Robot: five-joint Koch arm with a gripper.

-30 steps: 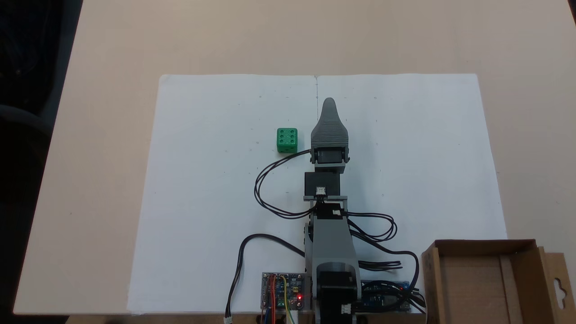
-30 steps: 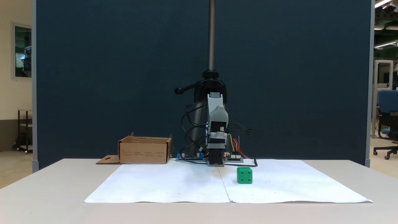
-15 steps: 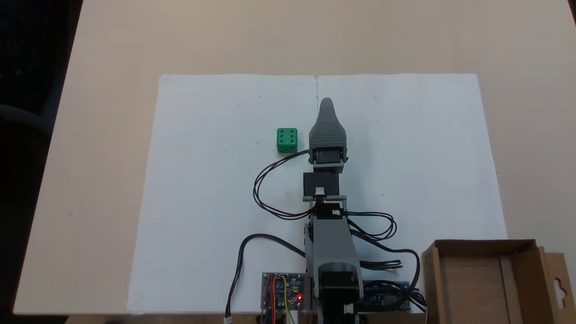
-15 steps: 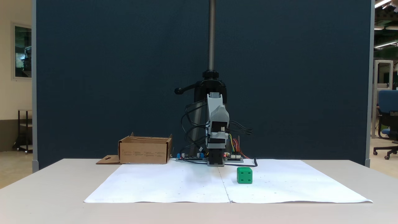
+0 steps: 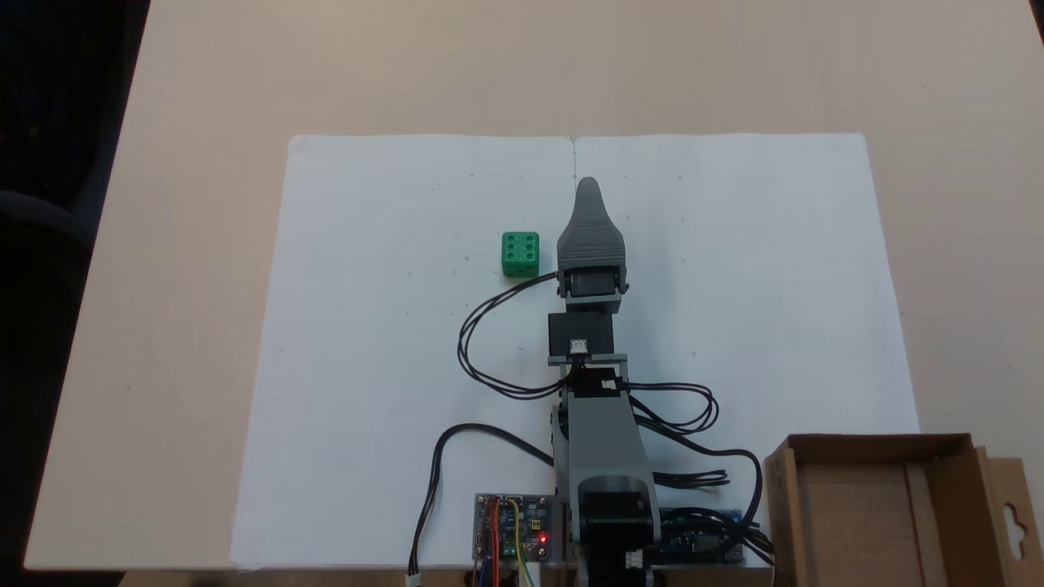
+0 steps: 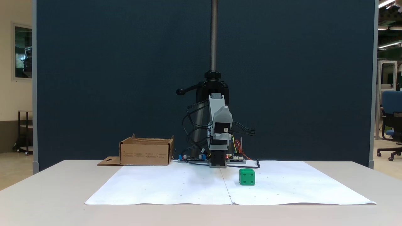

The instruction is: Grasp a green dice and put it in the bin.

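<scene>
Though near — green dice (image 5: 519, 253) beside fingers (image 5: 587, 191)

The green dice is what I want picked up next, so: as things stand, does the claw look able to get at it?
Probably yes. The green dice sits alone on the white paper, beside the claw and apart from it, with bare paper between them. A black cable loops nearby but not across the path.

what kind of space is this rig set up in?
Likely a lab or office workroom: a dark partition screen behind the table, a wheeled office chair at the right edge, and ceiling strip lights.
</scene>
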